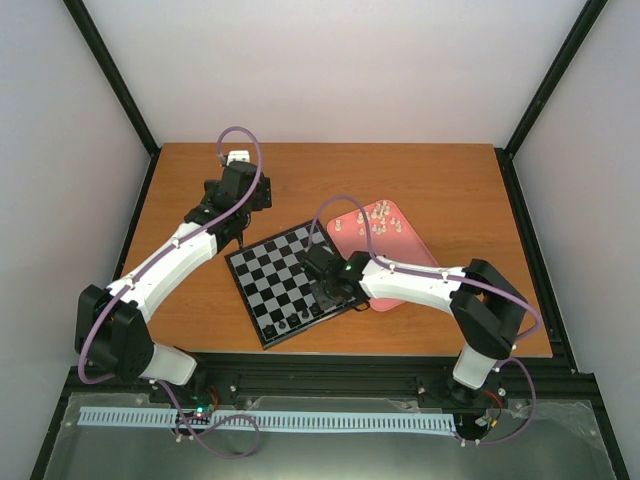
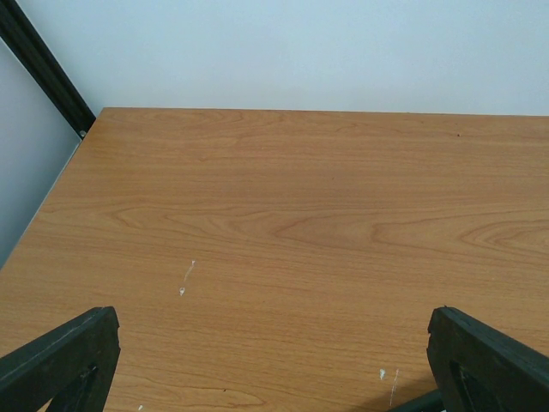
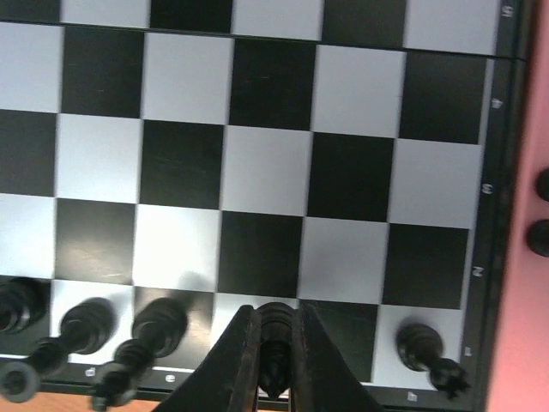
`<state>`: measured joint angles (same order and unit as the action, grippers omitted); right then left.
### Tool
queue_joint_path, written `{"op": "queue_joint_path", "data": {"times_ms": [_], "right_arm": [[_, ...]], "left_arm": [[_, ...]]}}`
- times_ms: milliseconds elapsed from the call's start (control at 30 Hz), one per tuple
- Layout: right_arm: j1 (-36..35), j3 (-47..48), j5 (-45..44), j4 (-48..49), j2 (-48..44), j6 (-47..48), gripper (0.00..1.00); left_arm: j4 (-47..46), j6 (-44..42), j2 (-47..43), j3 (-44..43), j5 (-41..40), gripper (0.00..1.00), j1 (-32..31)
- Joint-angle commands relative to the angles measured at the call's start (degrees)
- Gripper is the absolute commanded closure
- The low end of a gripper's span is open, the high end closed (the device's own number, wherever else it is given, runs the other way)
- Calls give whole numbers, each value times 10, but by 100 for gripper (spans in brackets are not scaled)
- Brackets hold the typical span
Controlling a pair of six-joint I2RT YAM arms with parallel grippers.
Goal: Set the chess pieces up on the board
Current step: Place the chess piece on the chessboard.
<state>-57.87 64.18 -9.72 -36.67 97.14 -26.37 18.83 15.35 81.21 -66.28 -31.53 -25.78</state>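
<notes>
The board point(image 1: 268, 268) lies tilted at mid-table, and its black and light-grey squares fill the right wrist view point(image 3: 266, 172). My right gripper point(image 3: 274, 316) is shut on a black chess piece point(image 3: 275, 326) over the near row. Other black pieces point(image 3: 159, 324) stand in that row to its left, and one point(image 3: 420, 345) stands to its right. From above, my right gripper point(image 1: 331, 296) sits at the board's near right edge. My left gripper point(image 2: 274, 365) is open over bare wood, its fingers point(image 2: 64, 356) wide apart. It hangs off the board's far left corner point(image 1: 238, 228).
A pink tray point(image 1: 408, 258) lies right of the board with several cream-white pieces point(image 1: 375, 218) at its far end. Its edge point(image 3: 521, 335) shows beside the board with two dark pieces point(image 3: 540, 236) on it. Black frame posts stand at the table's back corners.
</notes>
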Motion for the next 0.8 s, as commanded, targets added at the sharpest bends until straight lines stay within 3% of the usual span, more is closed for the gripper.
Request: {"op": "queue_joint_path", "data": {"times_ms": [0, 767], "right_arm": [[-22, 26, 4, -2, 18, -9, 97], [-31, 15, -21, -7, 30, -22, 97]], "left_arm": [[-11, -4, -15, -20, -4, 0, -5], [-13, -4, -15, -19, 0, 0, -5]]}}
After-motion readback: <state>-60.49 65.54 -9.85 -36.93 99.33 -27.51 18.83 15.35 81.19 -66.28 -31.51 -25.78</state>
